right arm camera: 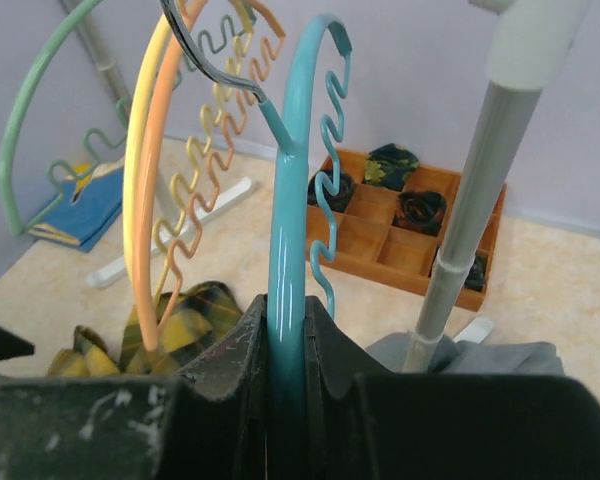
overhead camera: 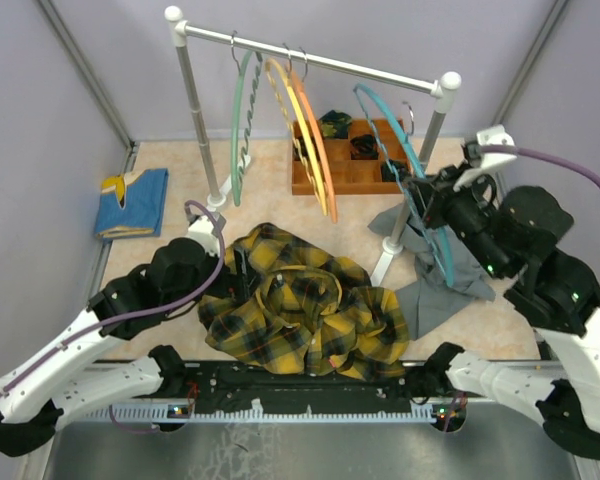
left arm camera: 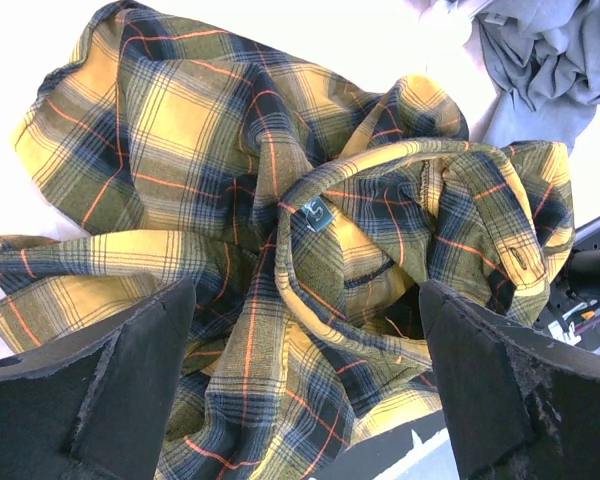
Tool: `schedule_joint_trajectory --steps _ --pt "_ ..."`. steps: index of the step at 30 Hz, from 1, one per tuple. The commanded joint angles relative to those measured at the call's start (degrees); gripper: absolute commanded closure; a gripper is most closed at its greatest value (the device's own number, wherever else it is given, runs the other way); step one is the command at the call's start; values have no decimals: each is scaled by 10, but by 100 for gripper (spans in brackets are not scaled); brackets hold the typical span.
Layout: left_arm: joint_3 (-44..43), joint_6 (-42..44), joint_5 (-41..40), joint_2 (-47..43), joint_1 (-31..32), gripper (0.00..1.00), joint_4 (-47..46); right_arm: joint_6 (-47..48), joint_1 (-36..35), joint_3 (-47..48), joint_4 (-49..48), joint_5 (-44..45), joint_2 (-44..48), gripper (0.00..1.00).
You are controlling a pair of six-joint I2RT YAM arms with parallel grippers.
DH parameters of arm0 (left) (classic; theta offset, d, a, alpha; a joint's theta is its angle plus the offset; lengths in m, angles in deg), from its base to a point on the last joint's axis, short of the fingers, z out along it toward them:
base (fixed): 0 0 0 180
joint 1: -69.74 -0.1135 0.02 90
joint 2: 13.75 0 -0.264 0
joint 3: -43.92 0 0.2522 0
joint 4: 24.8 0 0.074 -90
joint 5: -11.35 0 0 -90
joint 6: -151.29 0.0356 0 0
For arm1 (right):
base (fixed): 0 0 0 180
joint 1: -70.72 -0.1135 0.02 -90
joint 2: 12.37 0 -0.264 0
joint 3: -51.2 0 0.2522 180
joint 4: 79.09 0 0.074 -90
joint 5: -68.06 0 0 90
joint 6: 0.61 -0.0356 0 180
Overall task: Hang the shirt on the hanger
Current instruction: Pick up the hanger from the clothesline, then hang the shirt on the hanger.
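Observation:
The yellow and black plaid shirt lies crumpled on the table near the front edge, its collar loop up in the left wrist view. My left gripper is open and empty at the shirt's left edge, its fingers spread above the cloth. The teal hanger is off the rail, its metal hook free. My right gripper is shut on the hanger's teal arm, pinched between both jaws.
A white rail on two posts holds a green hanger and orange and yellow hangers. A wooden compartment tray stands behind. A grey garment lies at the right post. A folded blue cloth lies at left.

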Motion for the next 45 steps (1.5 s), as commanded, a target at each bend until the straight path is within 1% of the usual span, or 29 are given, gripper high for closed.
schedule_joint_trajectory --steps 1,7,10,15,18,23,25,28,34,39,41,44,45 --pt "-3 5 19 -4 -1 2 -3 -46 1 -12 44 -53 71 100" --pt "18 0 23 21 -1 6 -9 -99 1 -43 142 -87 148 100" --pt "20 -9 22 58 -1 10 3 -140 1 -50 199 -94 180 100" --pt "26 -46 22 93 -1 17 18 -201 1 -43 306 -88 208 100" --pt "38 -70 25 95 -1 20 11 -214 1 -55 332 -121 225 100" --pt "53 -92 43 102 -1 26 -3 -216 1 -70 341 -209 235 100" --pt "52 -98 45 111 -1 32 7 -214 1 -71 342 -230 237 100" --pt "55 -112 44 118 0 34 22 -207 1 -71 343 -258 238 100" --pt "84 -118 52 99 0 46 -16 -197 1 -99 307 -335 244 100" --pt "95 -115 57 95 0 55 -32 -187 1 -105 288 -369 240 100" --pt "98 -107 57 94 0 60 -44 -181 1 -105 288 -377 235 100" --pt "98 -96 61 93 0 63 -60 -174 1 -110 290 -389 227 100" --pt "96 -93 62 94 0 69 -64 -172 1 -112 289 -394 225 100"
